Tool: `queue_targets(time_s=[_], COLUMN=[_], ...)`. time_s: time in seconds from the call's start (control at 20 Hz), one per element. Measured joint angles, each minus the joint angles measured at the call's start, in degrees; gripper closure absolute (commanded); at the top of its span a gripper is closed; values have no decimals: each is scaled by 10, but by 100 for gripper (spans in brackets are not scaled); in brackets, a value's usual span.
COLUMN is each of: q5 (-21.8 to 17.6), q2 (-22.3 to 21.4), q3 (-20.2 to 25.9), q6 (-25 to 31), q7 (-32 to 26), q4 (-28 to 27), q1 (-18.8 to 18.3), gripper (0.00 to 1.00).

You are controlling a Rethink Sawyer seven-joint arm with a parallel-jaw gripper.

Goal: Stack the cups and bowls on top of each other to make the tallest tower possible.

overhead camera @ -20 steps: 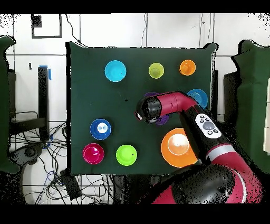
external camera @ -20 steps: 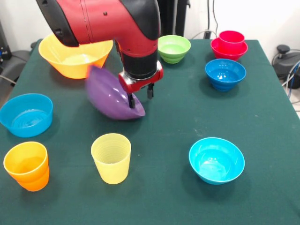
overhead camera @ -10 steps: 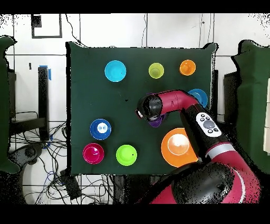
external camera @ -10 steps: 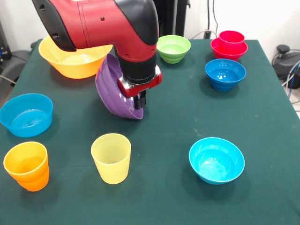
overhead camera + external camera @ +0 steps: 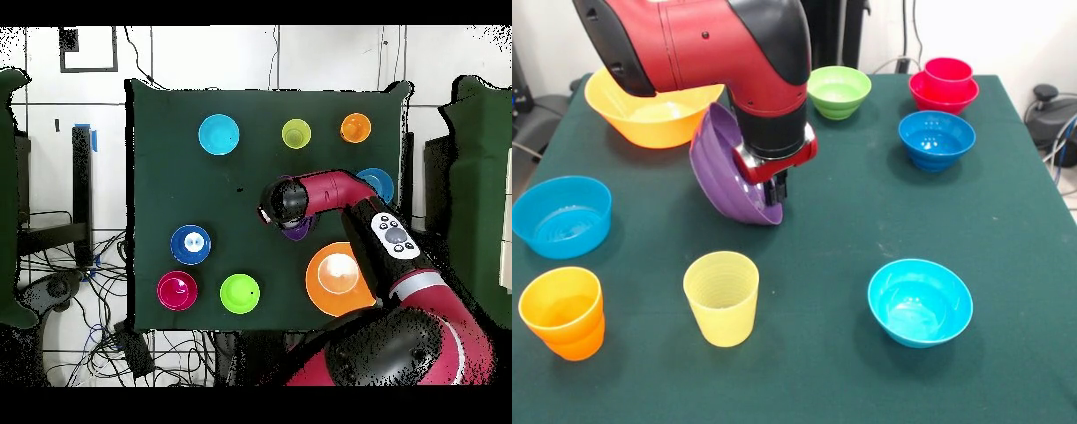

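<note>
- Hand [image 5: 775, 188]: closed on the rim of the purple bowl [image 5: 722, 172], fingers pinched together at the bowl's lower edge.
- Purple bowl: tipped steeply on its side, opening facing the arm, near the middle of the table [image 5: 865, 221]. In the overhead view only a sliver of it [image 5: 295, 232] shows under the arm.
- Yellow-orange bowl [image 5: 644, 115]: upright behind the purple bowl, partly hidden by the arm.
- Tower: red cup [image 5: 948, 72] nested in the red bowl [image 5: 927, 93] at the far corner, with the dark blue bowl [image 5: 937, 139] just in front of it.
- Lime green bowl [image 5: 839, 91]: upright near the far edge.
- Near row: orange cup [image 5: 562, 311], pale yellow cup [image 5: 722, 297], cyan bowl [image 5: 920, 301], all upright and well apart.
- Light blue bowl [image 5: 561, 215]: upright, behind the orange cup.
</note>
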Motion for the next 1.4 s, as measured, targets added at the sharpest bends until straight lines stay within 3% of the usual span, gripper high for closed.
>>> queue_targets(time_s=[1.4], q5=[8], q2=[-23], q3=[0], q6=[0], q7=[0], q4=[0], q1=[21], gripper=[100])
